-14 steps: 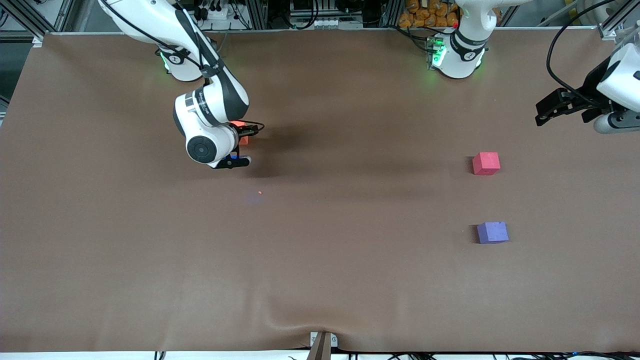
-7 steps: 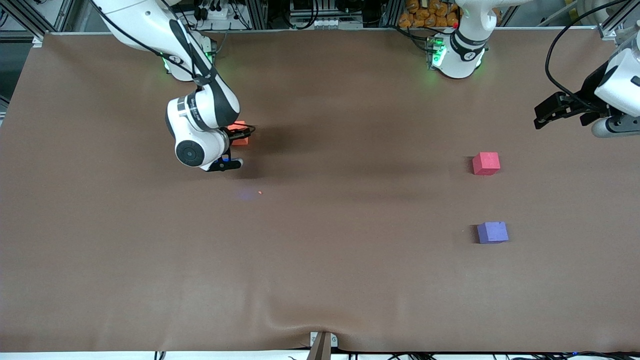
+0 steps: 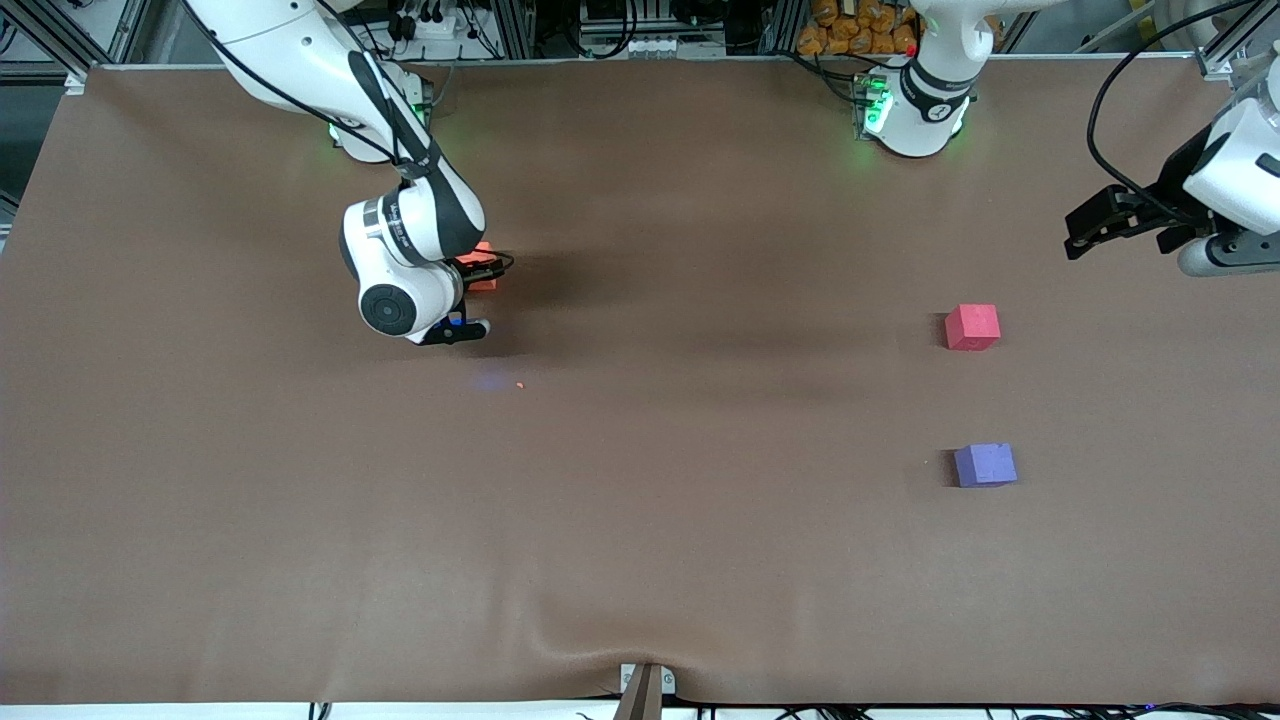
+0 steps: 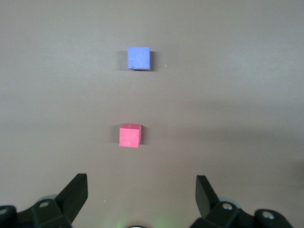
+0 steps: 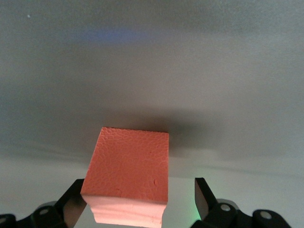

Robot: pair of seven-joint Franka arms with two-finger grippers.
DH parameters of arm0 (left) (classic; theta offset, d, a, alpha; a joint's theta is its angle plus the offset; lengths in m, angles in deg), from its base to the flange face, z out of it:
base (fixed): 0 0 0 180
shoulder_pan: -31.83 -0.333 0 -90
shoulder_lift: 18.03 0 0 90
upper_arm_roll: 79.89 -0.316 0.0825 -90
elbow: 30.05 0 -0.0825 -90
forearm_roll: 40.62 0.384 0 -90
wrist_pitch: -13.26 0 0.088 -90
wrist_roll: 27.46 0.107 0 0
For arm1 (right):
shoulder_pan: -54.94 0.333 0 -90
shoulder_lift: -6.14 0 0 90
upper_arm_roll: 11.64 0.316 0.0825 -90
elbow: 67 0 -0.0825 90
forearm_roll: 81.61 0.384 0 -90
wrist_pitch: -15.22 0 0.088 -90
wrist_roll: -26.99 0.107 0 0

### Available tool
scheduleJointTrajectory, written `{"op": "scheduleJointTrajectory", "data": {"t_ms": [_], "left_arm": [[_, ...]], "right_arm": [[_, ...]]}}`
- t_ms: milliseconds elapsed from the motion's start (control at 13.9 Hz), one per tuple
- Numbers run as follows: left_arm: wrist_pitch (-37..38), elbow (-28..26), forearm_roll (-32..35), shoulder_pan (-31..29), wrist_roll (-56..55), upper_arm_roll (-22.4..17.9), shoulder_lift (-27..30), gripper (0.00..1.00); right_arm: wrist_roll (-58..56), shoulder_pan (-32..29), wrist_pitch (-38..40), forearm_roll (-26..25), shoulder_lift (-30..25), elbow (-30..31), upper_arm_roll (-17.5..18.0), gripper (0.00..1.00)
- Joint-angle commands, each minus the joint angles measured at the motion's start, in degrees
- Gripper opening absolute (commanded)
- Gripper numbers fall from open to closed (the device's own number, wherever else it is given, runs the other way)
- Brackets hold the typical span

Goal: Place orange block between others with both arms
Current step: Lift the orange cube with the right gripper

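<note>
The orange block (image 3: 485, 272) lies on the brown table toward the right arm's end, partly hidden under the right arm's hand. My right gripper (image 3: 476, 284) is low around it and open. In the right wrist view the orange block (image 5: 128, 175) stands between the fingers of the right gripper (image 5: 137, 202), close against one finger and apart from the other. The red-pink cube (image 3: 972, 327) and the purple cube (image 3: 985, 465) sit toward the left arm's end, the purple one nearer the camera. My left gripper (image 3: 1085, 228) hangs open and empty over bare table, and its wrist view shows the left gripper (image 4: 140, 190), the red-pink cube (image 4: 130, 135) and the purple cube (image 4: 138, 58).
A tiny orange speck (image 3: 520, 385) lies on the cloth nearer the camera than the orange block. A gap about two cubes wide separates the red-pink and purple cubes. A clamp (image 3: 645, 685) and a wrinkle mark the table's front edge.
The right arm's hand has come down slightly, staying over the orange block. The left gripper has drifted a little. No cube has moved.
</note>
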Motion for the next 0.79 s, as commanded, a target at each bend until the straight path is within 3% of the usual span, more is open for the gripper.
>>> {"op": "scheduleJointTrajectory", "data": {"t_ms": [0, 72, 430, 717], "left_arm": [[0.2, 0.4, -0.1, -0.4, 0.9, 0.5, 0.5, 1.00], [0.2, 0.4, -0.1, -0.5, 0.9, 0.5, 0.4, 1.00], [0.1, 0.2, -0.1, -0.6, 0.8, 0.5, 0.0, 1.00], [0.0, 0.3, -0.1, -0.6, 0.8, 0.5, -0.1, 1.00]], "right_arm": [[-0.6, -0.1, -1.8, -0.7, -0.4, 1.4, 0.3, 0.27], [-0.6, -0.1, -2.6, -0.7, -0.4, 1.7, 0.3, 0.00], [-0.6, -0.8, -2.1, -0.6, -2.4, 0.8, 0.3, 0.00], [-0.5, -2.2, -1.8, -0.7, -1.6, -7.2, 0.2, 0.00]]}}
